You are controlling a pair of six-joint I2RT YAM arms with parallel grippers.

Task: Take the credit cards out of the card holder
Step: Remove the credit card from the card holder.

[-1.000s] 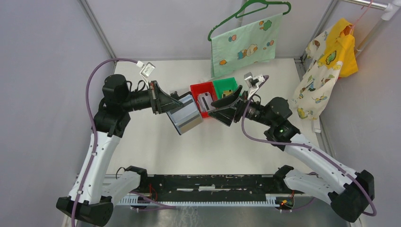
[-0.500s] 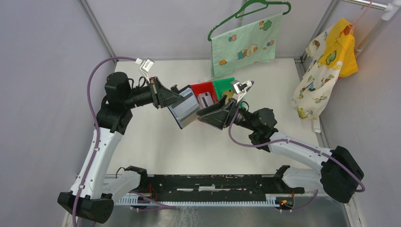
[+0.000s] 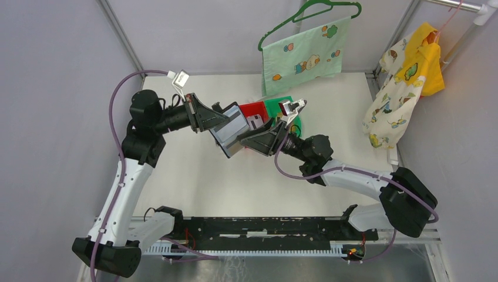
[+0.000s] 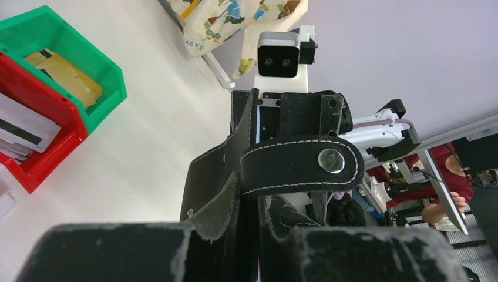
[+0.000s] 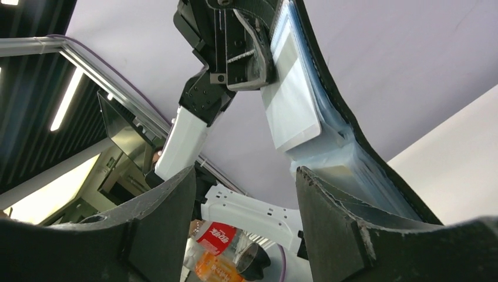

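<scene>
The black card holder hangs open above the table, its grey-blue lining facing up. My left gripper is shut on its far-left edge. In the left wrist view the card holder's snap tab crosses just beyond my left gripper. My right gripper stands open at the holder's lower right edge. The right wrist view shows a whitish credit card lying in the holder's sleeves, just past my right gripper, with nothing between its fingers. More credit cards lie in the bins: whitish and tan.
A red bin and a green bin stand side by side behind the grippers. A green printed cloth on a hanger hangs at the back. Yellow and printed clothes hang at the right edge.
My right arm has swung left and reached the holder's edge, its jaws narrowing a little. My left gripper has shifted the holder slightly up and away.
</scene>
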